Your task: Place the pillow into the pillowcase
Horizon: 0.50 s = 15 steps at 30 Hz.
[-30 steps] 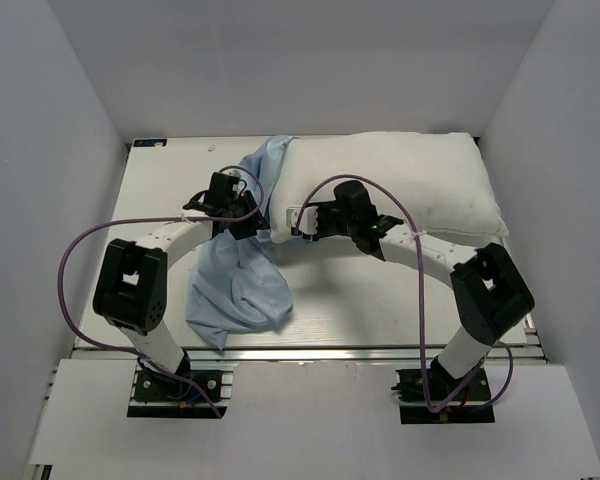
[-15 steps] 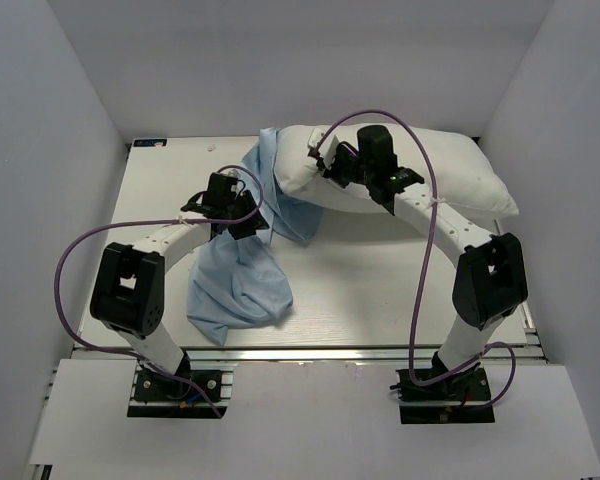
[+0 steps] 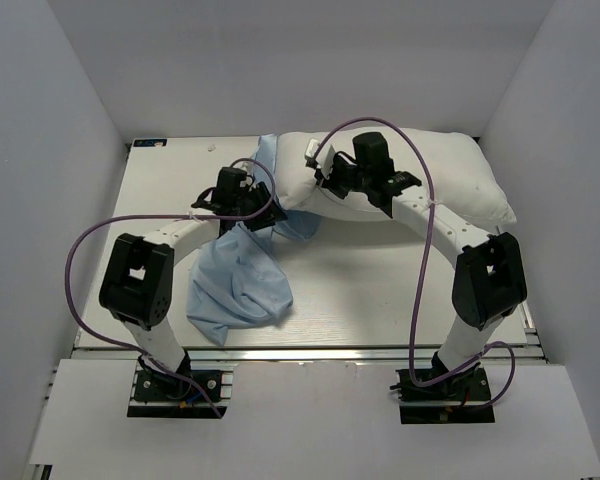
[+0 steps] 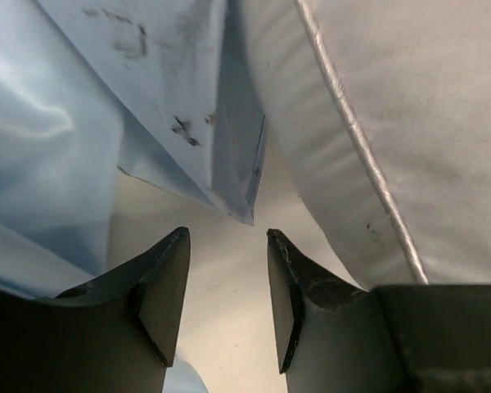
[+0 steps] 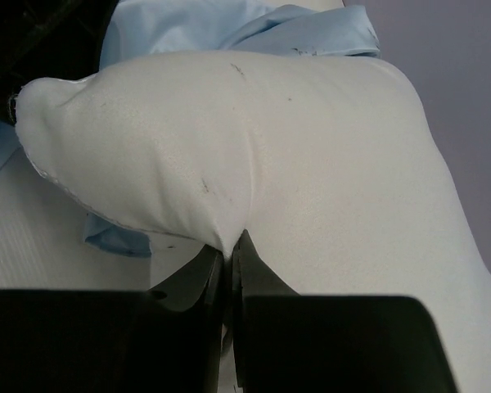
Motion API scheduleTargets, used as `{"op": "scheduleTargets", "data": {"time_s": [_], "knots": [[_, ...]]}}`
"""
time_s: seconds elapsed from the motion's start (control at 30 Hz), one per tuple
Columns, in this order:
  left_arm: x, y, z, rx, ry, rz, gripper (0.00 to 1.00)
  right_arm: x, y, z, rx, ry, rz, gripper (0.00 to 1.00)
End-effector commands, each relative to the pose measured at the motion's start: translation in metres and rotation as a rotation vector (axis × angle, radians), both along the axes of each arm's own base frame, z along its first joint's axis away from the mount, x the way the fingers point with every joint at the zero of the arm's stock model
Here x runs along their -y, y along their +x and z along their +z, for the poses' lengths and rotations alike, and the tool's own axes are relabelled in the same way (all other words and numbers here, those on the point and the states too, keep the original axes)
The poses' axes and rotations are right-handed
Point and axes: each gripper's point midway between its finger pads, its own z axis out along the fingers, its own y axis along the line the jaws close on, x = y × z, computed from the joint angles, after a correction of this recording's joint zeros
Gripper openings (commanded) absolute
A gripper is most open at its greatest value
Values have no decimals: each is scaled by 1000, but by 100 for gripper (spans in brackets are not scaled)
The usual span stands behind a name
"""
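White pillow [image 3: 420, 180], left end raised and bunched. Light-blue pillowcase [image 3: 235, 285] crumpled off the pillow's left end, one part lying under that end. Right gripper [image 5: 229, 246] at the pillow's near-left edge, clamped tight on a fold of its cover. Left gripper [image 4: 227, 278] just left of the pillow, about half open, gripping nothing, pillowcase hem just ahead of the fingertips.

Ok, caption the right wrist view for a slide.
Right claw shut on a fold of the white pillow, light-blue pillowcase bunched beyond it.
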Motion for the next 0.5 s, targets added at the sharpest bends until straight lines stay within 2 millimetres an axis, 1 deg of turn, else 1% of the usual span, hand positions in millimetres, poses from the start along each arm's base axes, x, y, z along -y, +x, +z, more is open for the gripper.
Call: {"op": "scheduleTargets", "data": {"time_s": [0.0, 0.03, 0.07, 0.13, 0.3, 0.33, 0.37, 0.4, 0.43, 0.47], "knots": [[23, 1, 11, 17, -55, -45, 53, -3, 2, 16, 69, 24, 28, 0], [28, -1, 4, 1, -41, -50, 53, -3, 3, 13, 67, 19, 28, 0], [29, -3, -2, -20, -23, -46, 53, -2, 4, 14, 70, 19, 25, 0], [32, 1, -11, -35, 5, -24, 53, -3, 4, 15, 69, 21, 28, 0], [27, 9, -27, -61, 40, 49, 51, -3, 4, 16, 64, 25, 30, 0], [28, 13, -25, -59, 42, 64, 49, -3, 3, 17, 64, 28, 32, 0], [23, 16, -32, -69, 68, 90, 47, -4, 3, 16, 61, 28, 32, 0], [23, 18, -33, -67, 75, 99, 44, -3, 3, 17, 63, 29, 32, 0], [22, 21, -33, -65, 78, 112, 39, -3, 2, 15, 59, 27, 32, 0], [21, 23, -35, -67, 86, 121, 36, -3, 2, 15, 59, 26, 30, 0]]}}
